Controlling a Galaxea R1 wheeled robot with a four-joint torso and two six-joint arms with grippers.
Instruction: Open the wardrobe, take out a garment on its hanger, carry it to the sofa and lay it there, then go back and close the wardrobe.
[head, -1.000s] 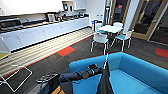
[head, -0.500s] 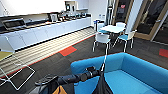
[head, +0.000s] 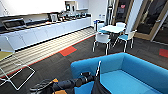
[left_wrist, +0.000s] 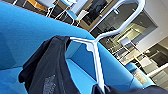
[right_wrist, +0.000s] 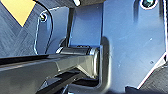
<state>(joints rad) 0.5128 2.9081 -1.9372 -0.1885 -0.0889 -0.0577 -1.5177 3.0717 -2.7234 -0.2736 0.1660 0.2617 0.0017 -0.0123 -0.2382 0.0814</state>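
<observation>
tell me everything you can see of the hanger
The hanger is thin and white, plastic by its look, with a long curved hook rising from a forked neck. It is carried by the left arm above the blue sofa. The black garment drapes over one of its shoulders. In the head view it shows as a slim white bar, tilted, at the arm's end.

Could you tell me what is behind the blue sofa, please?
Behind the sofa stand white-and-teal chairs around a small table on dark carpet. The sofa's back hides the floor directly behind it.
</observation>
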